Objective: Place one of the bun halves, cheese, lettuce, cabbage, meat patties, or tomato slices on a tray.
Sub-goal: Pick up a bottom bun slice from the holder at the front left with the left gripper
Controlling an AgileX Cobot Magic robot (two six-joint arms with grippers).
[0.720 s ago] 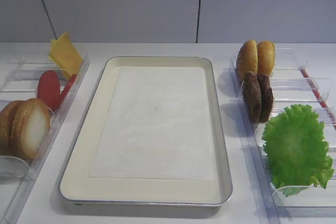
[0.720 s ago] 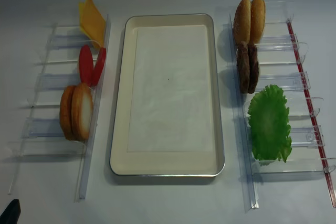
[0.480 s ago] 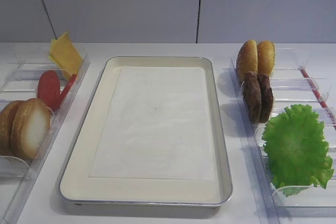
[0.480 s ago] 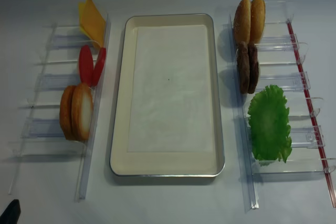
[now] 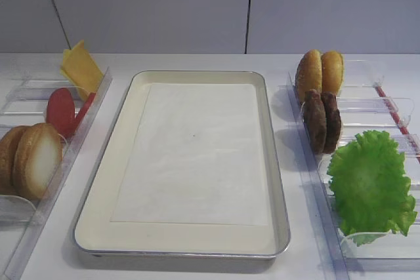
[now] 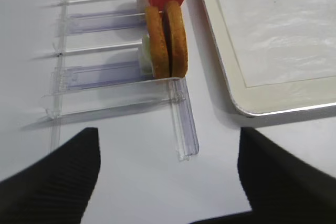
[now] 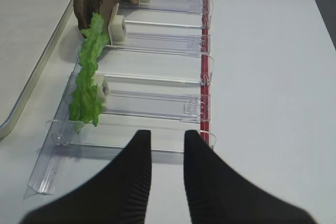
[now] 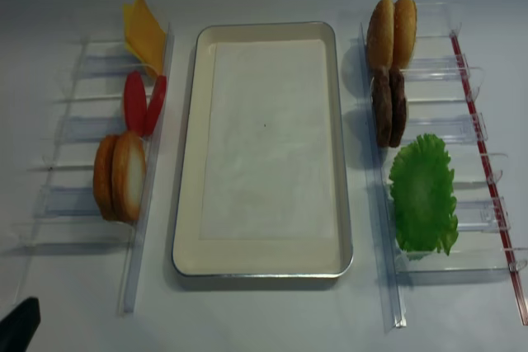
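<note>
White desk (image 5: 197,267) and grey wall panels are seen; nothing has been placed on the tray (image 5: 98,224) yet, only the white paper liner (image 5: 197,155) is lying in it. The task is judged not started: one ingredient has to be picked and set down.

Left end effector (image 6: 168,166) is seen spread wide and empty in the left wrist view, its fingers (image 6: 58,174) low in frame. Straight ahead of it, close by, the bun halves (image 6: 167,40) are standing on edge in a clear rack (image 6: 110,95), with the tray off to its right. Right end effector (image 7: 167,145) is nearly closed, a narrow gap left between the tips, nothing gripped; the lettuce (image 7: 88,74) is ahead and to its left in a second clear rack (image 7: 173,100).

Counts: two bun halves (image 5: 29,160) in the left rack, the nearer one showing a pale cut face; two golden buns (image 5: 319,73); two meat patties (image 5: 321,121); one lettuce leaf; two tomato slices (image 5: 62,111); cheese (image 5: 82,69) at least two slices, exact number cannot be told. Cabbage is not seen.
</note>
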